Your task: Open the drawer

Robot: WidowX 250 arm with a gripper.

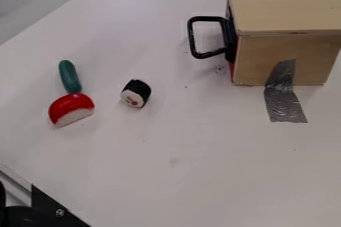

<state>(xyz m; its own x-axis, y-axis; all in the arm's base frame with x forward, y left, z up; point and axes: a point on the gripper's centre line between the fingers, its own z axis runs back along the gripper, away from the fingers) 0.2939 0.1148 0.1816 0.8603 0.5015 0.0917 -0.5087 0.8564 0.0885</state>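
A light wooden box stands at the upper right, with the drawer on its left side. The drawer's red front shows as a thin strip along the box's left edge and looks flush with it, so the drawer appears closed. From that front a black loop handle sticks out to the left over the white table. Most of the drawer front is hidden by the steep view and the handle's mount.
Grey tape runs from the box's near side onto the white table. Left of centre lie a toy sushi roll, a red and white toy piece and a green toy piece. Black hardware occupies the lower left corner.
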